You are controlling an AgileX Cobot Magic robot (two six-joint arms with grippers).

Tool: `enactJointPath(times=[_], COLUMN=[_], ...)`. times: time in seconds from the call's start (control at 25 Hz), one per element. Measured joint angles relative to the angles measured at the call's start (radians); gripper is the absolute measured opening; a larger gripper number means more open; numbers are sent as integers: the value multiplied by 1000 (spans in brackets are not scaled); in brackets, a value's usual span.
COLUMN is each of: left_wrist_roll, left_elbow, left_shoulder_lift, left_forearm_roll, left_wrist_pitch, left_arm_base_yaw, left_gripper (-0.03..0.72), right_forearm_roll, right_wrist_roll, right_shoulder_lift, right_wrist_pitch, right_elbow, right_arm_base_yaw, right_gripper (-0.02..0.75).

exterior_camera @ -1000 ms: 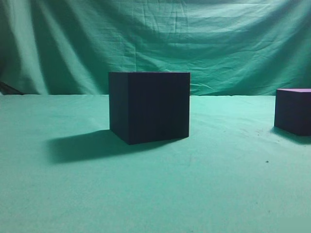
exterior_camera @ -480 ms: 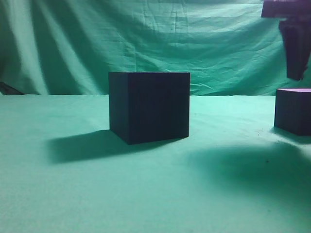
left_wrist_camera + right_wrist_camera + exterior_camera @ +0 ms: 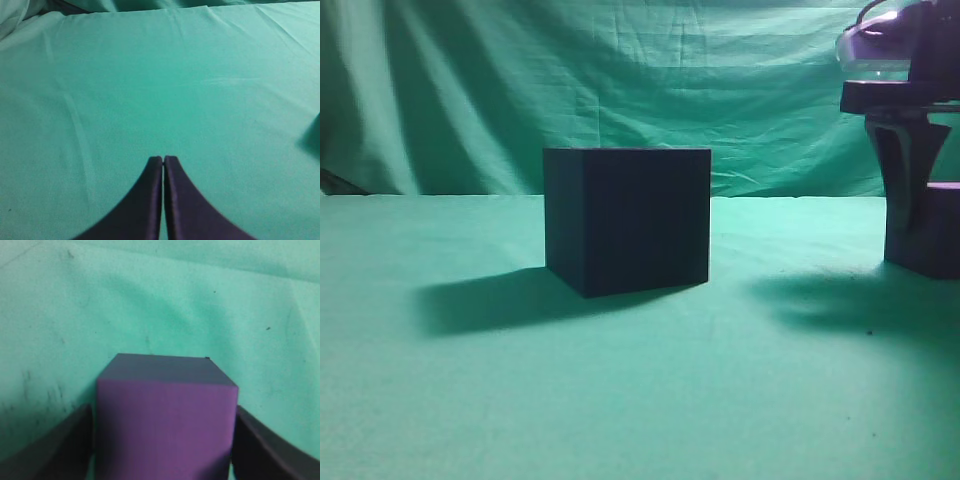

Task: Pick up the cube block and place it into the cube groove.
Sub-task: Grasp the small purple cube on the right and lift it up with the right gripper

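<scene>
The cube groove (image 3: pixel 627 220), a large dark navy box, stands on the green cloth at the middle of the exterior view. The cube block (image 3: pixel 932 245), small and dark purple, sits on the cloth at the far right. My right gripper (image 3: pixel 905 205) has come down over it. In the right wrist view the cube block (image 3: pixel 165 405) fills the space between the two open fingers of my right gripper (image 3: pixel 164 455), one finger on each side. My left gripper (image 3: pixel 163 160) is shut and empty over bare cloth, and is out of the exterior view.
A green cloth (image 3: pixel 520 400) covers the table, and a creased green backdrop (image 3: pixel 620 80) hangs behind. The box casts a shadow to its left. A dark patch (image 3: pixel 312 135) shows at the right edge of the left wrist view.
My right arm came into the exterior view from the top right and dropped down over the cube block. Its shadow now lies on the cloth beside the block. The box has not moved.
</scene>
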Motion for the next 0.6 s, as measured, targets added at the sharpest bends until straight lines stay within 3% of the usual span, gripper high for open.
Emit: enactJointPath(times=[0.08, 0.24, 0.28, 0.44, 0.6], left_wrist_roll=[0, 0, 0, 0, 0], left_elbow=[0, 0, 0, 0, 0], left_shoulder_lift=[0, 0, 0, 0, 0], left_forearm_roll=[0, 0, 0, 0, 0], left_wrist_pitch=[0, 0, 0, 0, 0], left_arm_base_yaw=[0, 0, 0, 0, 0], left_gripper=[0, 0, 0, 0, 0], right_forearm_roll=[0, 0, 0, 4, 8], right_wrist_roll=[2, 4, 4, -3, -11], right_shoulder_lift=[2, 4, 4, 2, -17], right_wrist_pitch=[0, 51, 74, 200, 301], right_elbow=[-2, -49, -75, -212, -335], right_arm_base_yaw=[2, 2, 2, 27, 121], right_gripper=[435, 440, 400, 419, 419])
